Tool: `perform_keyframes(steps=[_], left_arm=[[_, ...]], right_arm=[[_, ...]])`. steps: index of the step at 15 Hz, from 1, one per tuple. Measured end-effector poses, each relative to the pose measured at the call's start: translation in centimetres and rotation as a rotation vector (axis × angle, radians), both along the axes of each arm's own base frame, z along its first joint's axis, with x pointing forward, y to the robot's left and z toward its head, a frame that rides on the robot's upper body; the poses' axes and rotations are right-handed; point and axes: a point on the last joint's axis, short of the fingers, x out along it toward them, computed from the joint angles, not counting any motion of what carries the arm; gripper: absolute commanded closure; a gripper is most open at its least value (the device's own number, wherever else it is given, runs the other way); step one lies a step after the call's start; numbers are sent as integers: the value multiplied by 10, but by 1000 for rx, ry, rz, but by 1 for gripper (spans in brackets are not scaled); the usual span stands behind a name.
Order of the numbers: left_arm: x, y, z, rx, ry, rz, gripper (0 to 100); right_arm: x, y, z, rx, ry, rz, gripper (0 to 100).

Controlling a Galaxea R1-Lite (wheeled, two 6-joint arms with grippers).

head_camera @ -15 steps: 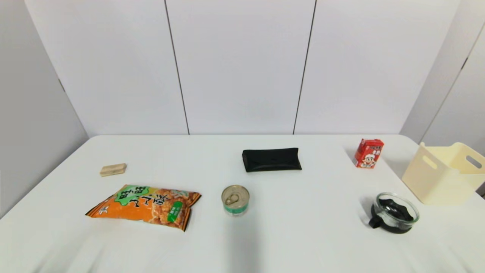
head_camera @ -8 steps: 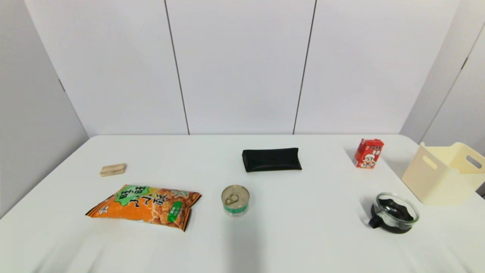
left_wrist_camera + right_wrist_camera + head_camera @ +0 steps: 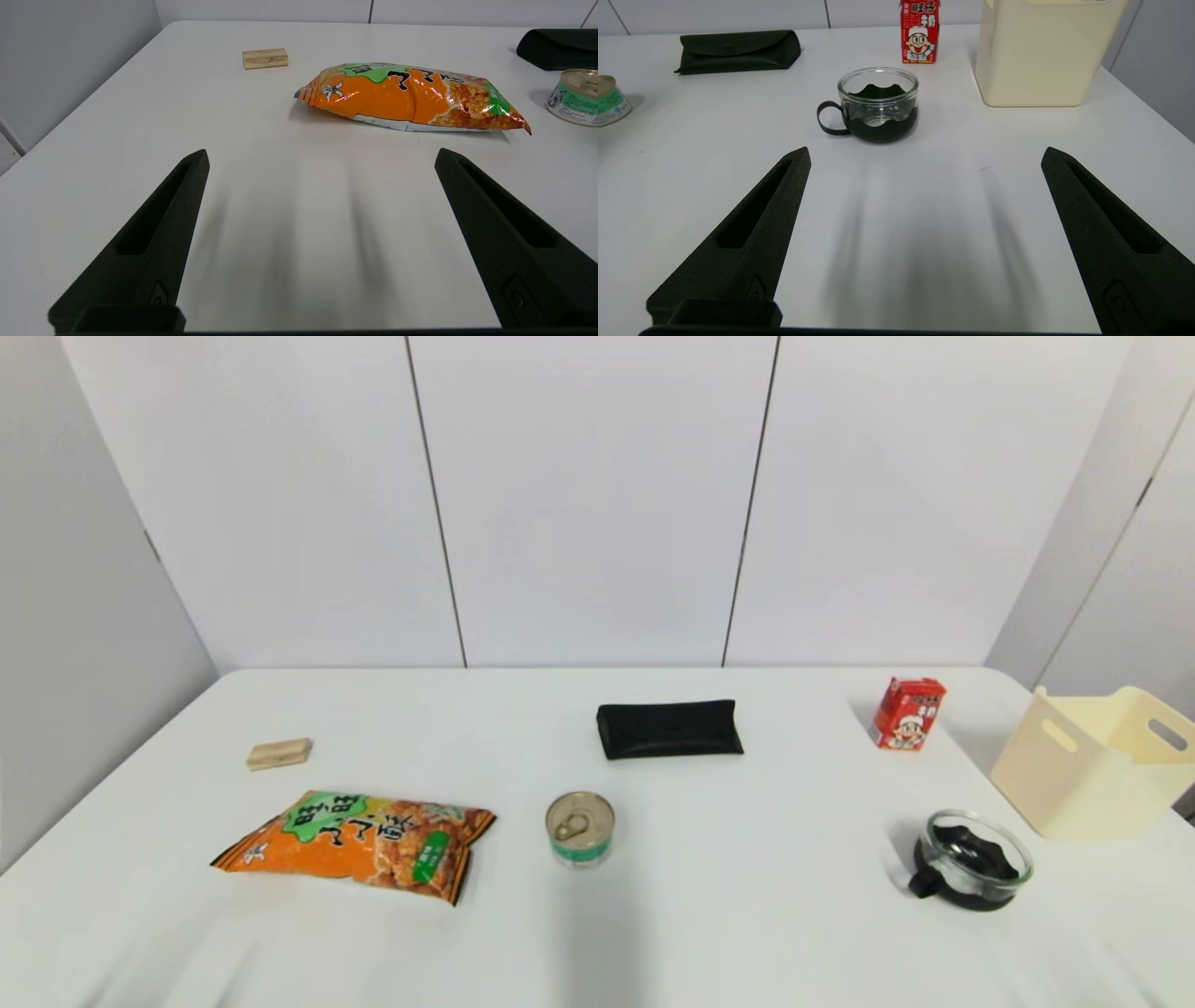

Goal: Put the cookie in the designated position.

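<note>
Fingers of the left gripper (image 3: 320, 156) spread wide, holding nothing, low over bare white table (image 3: 140, 140); parked at the near edge, out of the head view. Judged ready for a first reach, since the cookie (image 3: 411, 98) lies straight ahead and slightly to the right-finger side, well apart from both tips. Flat on its back, long axis across the approach, crinkled foil puffed with air: likely easier pinched across the narrow width than along the length, and likely to slip or crumple under a hard squeeze. Not yet touched, so task judged at its start.

Farther past the bag, toward the left-finger side, small wooden block (image 3: 265, 58), clear of any straight approach. Beyond the bag's far end on the right-finger side, pull-tab can (image 3: 573, 97) stands close enough to be nudged by a wide sweep. Farther still, black pouch (image 3: 558, 43).

Right gripper (image 3: 924, 156) likewise spread wide and empty, low over the table at the near edge. Directly ahead of it, glass cup (image 3: 878, 105) with dark sleeve and handle; beyond that, red drink carton (image 3: 920, 30) upright, and just beside it cream bin (image 3: 1041, 51), open-topped. Bin judged the probable drop spot, though nothing marks it; far from the cookie (image 3: 359, 845), so a long carry or handover across the table seems needed.
</note>
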Motion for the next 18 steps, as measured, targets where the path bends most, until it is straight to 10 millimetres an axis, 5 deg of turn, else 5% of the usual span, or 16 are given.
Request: perform_keyframes(steps=[4,10,14,18], left_arm=[[6,0,14,12,70,-7,0],[49,-2,94,159,190,-96,0],[113,-9,136,348,306,-181,0],[201,-20,162,599,429,-446,0]], right_arm=[[0,0,0,0,0,0,0],[0,0,0,0,0,0,0],[0,0,0,0,0,0,0],[0,0,0,0,0,0,0]])
